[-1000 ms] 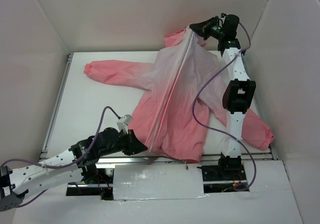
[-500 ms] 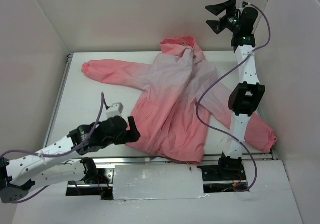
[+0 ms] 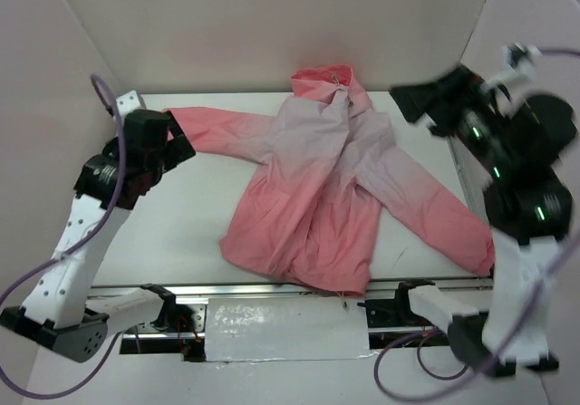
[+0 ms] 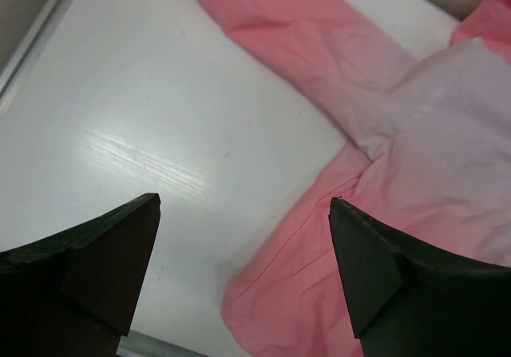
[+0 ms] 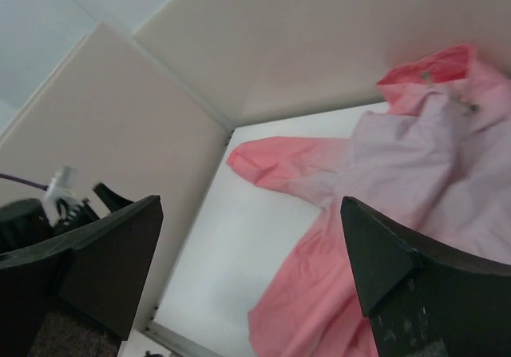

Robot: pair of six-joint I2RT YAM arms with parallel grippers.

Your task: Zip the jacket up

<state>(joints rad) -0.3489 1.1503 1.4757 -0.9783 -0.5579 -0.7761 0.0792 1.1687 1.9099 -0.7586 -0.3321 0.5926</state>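
**Your workspace: a white worktop boxed in by pale panels**

You are looking at a glossy white worktop (image 3: 172, 215) closed in by three plain, pale panels: a back wall (image 3: 272, 24) along the far edge, and a left wall (image 3: 45, 106) and right wall (image 3: 544, 6) rising from the side edges. In your right wrist view, the back and left panels meet in a seam at the far left corner (image 5: 230, 121). A metal rail (image 3: 208, 289) runs along the near edge, with a silver, foil-like panel (image 3: 285, 328) just below its middle. Your left wrist view shows another rail (image 4: 40, 33) on the left edge and a soft streak of glare (image 4: 152, 161) on the surface. The light is even and the shadows are faint.
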